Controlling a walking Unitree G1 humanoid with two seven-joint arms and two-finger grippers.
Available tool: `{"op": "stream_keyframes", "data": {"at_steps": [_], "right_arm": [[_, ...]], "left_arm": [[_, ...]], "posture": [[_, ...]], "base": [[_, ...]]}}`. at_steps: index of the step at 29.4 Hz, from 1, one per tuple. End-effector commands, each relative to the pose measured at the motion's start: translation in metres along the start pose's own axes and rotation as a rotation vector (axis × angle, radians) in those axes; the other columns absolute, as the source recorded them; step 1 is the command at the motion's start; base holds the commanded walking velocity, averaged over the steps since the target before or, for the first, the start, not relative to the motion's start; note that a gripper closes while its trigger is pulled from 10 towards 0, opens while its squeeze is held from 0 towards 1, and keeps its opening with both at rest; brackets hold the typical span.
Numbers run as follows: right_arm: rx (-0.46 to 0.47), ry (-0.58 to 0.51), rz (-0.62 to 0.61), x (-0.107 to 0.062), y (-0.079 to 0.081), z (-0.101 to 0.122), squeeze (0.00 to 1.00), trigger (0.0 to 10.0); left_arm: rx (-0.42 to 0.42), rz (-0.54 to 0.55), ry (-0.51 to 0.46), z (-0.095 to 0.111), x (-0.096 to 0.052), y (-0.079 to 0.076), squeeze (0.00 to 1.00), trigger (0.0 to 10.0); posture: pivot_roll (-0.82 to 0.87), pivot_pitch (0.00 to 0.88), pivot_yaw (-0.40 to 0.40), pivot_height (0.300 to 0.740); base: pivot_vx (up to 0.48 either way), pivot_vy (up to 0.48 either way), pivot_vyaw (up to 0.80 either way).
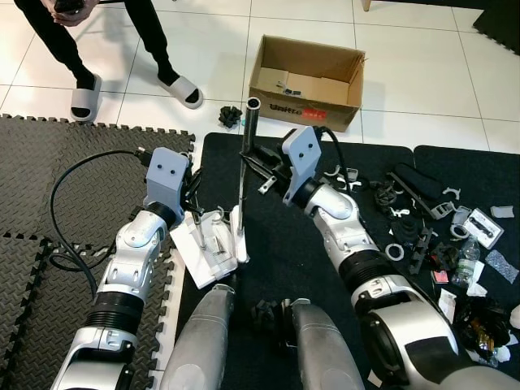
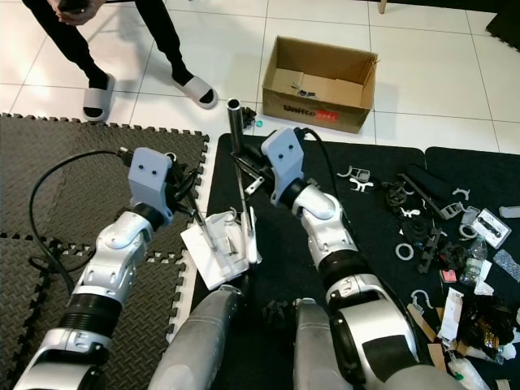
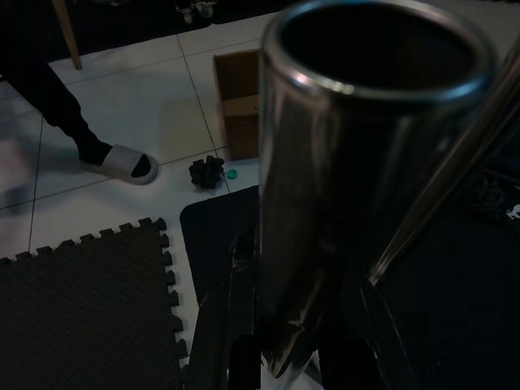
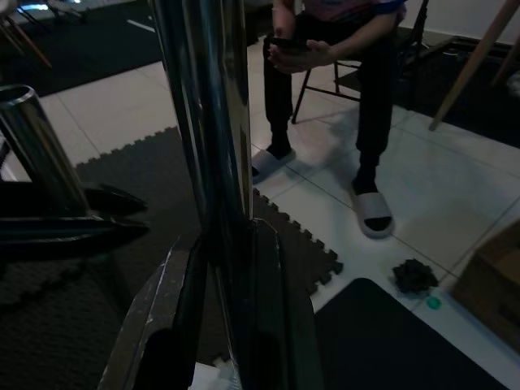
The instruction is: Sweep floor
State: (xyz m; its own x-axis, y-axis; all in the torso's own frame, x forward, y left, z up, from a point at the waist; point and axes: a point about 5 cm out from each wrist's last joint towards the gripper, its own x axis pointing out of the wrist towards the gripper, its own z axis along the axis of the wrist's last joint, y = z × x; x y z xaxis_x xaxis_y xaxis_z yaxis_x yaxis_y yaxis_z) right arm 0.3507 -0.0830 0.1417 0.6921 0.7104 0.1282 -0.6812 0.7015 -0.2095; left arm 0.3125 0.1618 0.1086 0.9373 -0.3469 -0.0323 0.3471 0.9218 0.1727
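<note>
Right gripper (image 1: 258,166) is clamped round a metal pole (image 1: 247,154), fingers either side of the tube in the wrist view, so it's closed w/ the pole in its grasp. That pole stands near upright, open top end just above the hand, lower end dropping to a white broom head below and slightly twd the robot.

Left gripper (image 1: 195,213) sits just beside that, fingers angled down onto the dustpan area where the dustpan's handle stands up from the white plate. Looks closed on that handle, but the fingertips are tangled w/ the hardware there, so can't tell for sure.

What matters for the next move: pole's long axis runs vertical, straight down from the right hand, w/ the broom-head end between the two arms and nearer the left one. Debris to sweep, as I judge it: a dark crumpled clump (image 1: 231,116) on the white tiles (image 1: 406,49), ahead of both hands, past the pole top, just short of the cardboard box (image 1: 306,80). Right hand is nearer to it. More small parts (image 1: 406,219) scattered on the black mat (image 1: 276,244), out beyond the right arm.

A person (image 1: 89,45) in slippers ahead of the left hand, well apart. I'd say sweeping proper hasn't begun; tool prob needs tilting fwd first.
</note>
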Motion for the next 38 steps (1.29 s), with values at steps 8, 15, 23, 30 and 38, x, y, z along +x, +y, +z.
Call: {"op": "stream_keyframes", "data": {"at_steps": [8,15,23,30,38], "right_arm": [[-0.135,0.019,-0.09,-0.011,-0.03,0.009,0.0,10.0],[-0.218,0.081,-0.06,-0.01,-0.029,0.003,0.0,10.0],[-0.213,0.128,0.055,-0.003,-0.009,-0.008,0.0,10.0],[-0.211,0.147,0.09,-0.002,-0.005,-0.012,0.0,10.0],[-0.2,0.215,0.247,0.001,0.01,-0.021,0.0,10.0]], "left_arm": [[-0.008,-0.017,-0.004,-0.002,0.002,-0.005,0.0,10.0],[-0.006,-0.015,-0.002,-0.002,0.003,-0.004,0.0,10.0],[-0.001,-0.005,0.003,-0.003,0.001,-0.002,0.0,10.0],[-0.001,-0.002,0.004,-0.004,0.0,-0.001,0.0,10.0],[0.0,0.004,0.009,-0.005,0.001,-0.001,0.0,10.0]], "posture": [[0.08,0.287,-0.008,0.74],[0.08,0.292,-0.006,0.74],[0.09,0.297,-0.007,0.74],[0.09,0.301,-0.009,0.74],[0.09,0.303,-0.012,0.74]], "base": [[0.0,0.0,0.0],[0.0,0.0,0.0],[0.0,0.0,0.0],[0.0,0.0,0.0],[0.0,0.0,0.0]]}}
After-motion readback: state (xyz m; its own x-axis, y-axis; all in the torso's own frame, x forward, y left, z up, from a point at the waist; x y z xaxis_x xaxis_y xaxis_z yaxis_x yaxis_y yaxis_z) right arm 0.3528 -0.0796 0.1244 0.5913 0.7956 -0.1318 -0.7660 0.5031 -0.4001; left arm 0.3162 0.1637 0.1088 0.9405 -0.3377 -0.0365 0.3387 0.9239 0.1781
